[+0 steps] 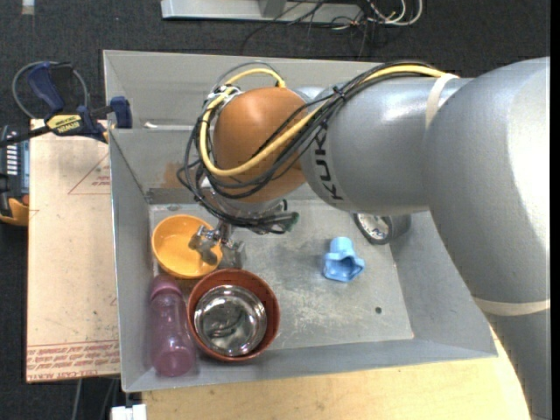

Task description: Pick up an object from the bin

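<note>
Orange bowl (175, 248), small and round, lies mouth up by the left wall of the grey bin (350, 315), and my fingers (216, 245) hang at its right-hand rim, touching it or nearly so. Whether they are parted or closed I cannot tell, since my own wrist and cables crowd over them. Just below the orange bowl sits a red-brown bowl (262, 297) with a shiny steel inside. A pink bottle (169, 326) lies below the orange bowl too, and a blue plastic piece (343, 261) lies well to its right.
</note>
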Robot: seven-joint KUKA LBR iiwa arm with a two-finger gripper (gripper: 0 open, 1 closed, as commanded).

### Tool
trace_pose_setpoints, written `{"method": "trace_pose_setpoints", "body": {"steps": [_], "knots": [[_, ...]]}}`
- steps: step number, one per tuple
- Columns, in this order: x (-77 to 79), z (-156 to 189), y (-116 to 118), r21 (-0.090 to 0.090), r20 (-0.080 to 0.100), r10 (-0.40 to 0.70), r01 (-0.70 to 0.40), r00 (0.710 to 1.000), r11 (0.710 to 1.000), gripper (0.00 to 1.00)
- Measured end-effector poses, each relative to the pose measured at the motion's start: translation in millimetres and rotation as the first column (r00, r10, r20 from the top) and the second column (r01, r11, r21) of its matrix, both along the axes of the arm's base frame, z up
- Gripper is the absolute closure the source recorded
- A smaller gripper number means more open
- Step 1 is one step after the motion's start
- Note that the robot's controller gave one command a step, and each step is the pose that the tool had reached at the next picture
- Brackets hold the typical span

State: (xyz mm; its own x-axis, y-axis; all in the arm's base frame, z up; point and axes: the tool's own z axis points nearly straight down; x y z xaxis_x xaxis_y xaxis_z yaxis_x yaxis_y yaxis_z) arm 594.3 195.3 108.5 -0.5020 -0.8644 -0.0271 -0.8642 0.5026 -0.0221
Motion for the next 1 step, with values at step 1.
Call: {"method": "trace_pose_setpoints", "body": {"steps": [1], "knots": [[0.0, 0.0, 0.0, 0.0, 0.0, 0.0, 0.0, 1.0, 1.0, 1.0]]}}
